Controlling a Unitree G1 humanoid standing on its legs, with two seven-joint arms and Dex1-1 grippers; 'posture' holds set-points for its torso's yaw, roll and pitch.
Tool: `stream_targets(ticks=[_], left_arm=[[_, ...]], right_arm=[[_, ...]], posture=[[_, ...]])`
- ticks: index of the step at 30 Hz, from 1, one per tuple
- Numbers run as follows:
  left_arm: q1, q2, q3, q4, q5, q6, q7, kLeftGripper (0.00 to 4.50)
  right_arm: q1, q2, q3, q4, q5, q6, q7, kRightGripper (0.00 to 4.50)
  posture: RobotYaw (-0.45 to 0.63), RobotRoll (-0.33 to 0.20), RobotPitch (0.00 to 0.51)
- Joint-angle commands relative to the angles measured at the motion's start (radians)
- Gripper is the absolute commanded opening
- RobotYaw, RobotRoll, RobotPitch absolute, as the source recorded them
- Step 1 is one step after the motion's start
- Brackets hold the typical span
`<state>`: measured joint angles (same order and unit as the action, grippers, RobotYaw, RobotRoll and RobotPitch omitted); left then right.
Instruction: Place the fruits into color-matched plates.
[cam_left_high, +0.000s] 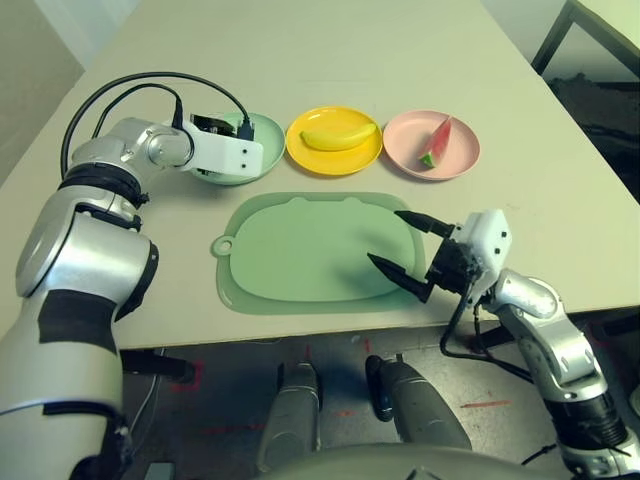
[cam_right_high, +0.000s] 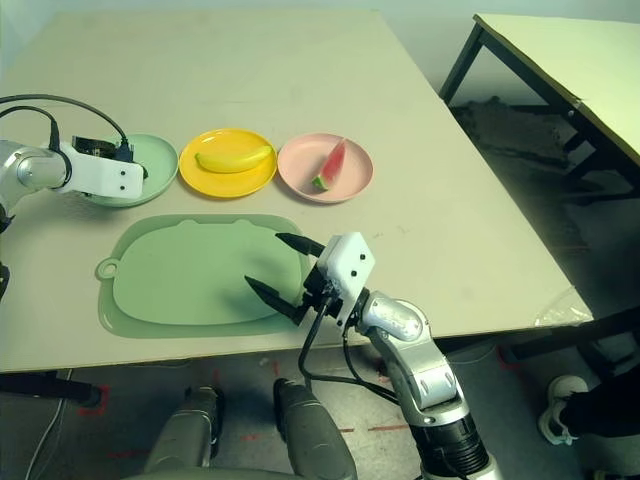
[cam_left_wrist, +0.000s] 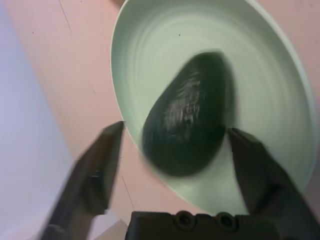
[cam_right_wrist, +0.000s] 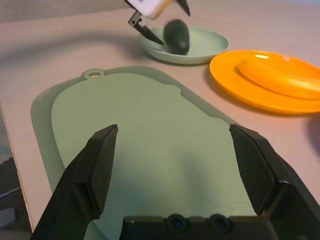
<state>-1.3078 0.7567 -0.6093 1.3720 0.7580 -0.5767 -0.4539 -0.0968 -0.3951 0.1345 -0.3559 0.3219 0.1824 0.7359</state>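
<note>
Near side: my right pincer (cam_left_high: 405, 247) hangs spread wide and empty over the near right corner of the green cutting mat (cam_left_high: 300, 250). Low risk there; the only worry is a fingertip snagging the mat edge if I pull that arm back carelessly, which would drag the mat away from the plates.

Far row on the tabletop (cam_left_high: 400, 60): watermelon wedge (cam_left_high: 436, 145) sits in the pale pink plate (cam_left_high: 460, 165) on the right, banana (cam_left_high: 339, 136) in the yellow plate (cam_left_high: 312, 160) in the middle. Both look settled.

Far left is the live spot. Left pincer (cam_left_wrist: 175, 142) is over the mint green plate (cam_left_wrist: 150, 40), jaws wide, with the avocado (cam_left_wrist: 187, 120) between them and clear of both fingers (cam_left_wrist: 100, 165). The wrist view has the avocado blurred and close to the near rim, so I read it as just let go and maybe not at rest.

What could go wrong:
- Avocado is oval, plate is shallow; it could roll over the rim onto the tabletop.
- Retreating sideways, a finger could clip the avocado or tip the rim.
- I'd lift straight up first.
</note>
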Motion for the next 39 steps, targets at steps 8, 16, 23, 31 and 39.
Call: stream_targets(ticks=[8,16,23,31,39], left_arm=[[-0.020,0.045,0.019,0.000,0.001,-0.030,-0.003,4.45],[-0.002,0.118,0.319,-0.026,-0.312,-0.041,-0.232,4.45],[0.228,0.193,0.660,-0.150,-0.678,0.090,-0.394,4.45],[0.848,0.121,0.911,-0.574,-0.921,0.261,-0.283,4.45],[1.123,-0.053,1.045,-0.865,-1.041,0.434,-0.092,4.45]], right_arm=[[-0.023,-0.005,-0.011,0.021,0.011,-0.002,0.000,4.50],[-0.078,-0.004,-0.099,0.134,-0.008,-0.077,-0.048,4.50],[-0.089,-0.006,-0.303,0.281,0.013,-0.146,-0.170,4.50],[-0.096,-0.006,-0.418,0.430,0.021,-0.179,-0.220,4.50],[-0.048,-0.045,-0.459,0.656,-0.043,-0.373,-0.217,4.50]], posture=[[-0.19,0.000,0.213],[-0.17,0.000,0.193],[-0.14,0.000,0.176],[-0.08,0.000,0.164],[-0.05,0.000,0.165]])
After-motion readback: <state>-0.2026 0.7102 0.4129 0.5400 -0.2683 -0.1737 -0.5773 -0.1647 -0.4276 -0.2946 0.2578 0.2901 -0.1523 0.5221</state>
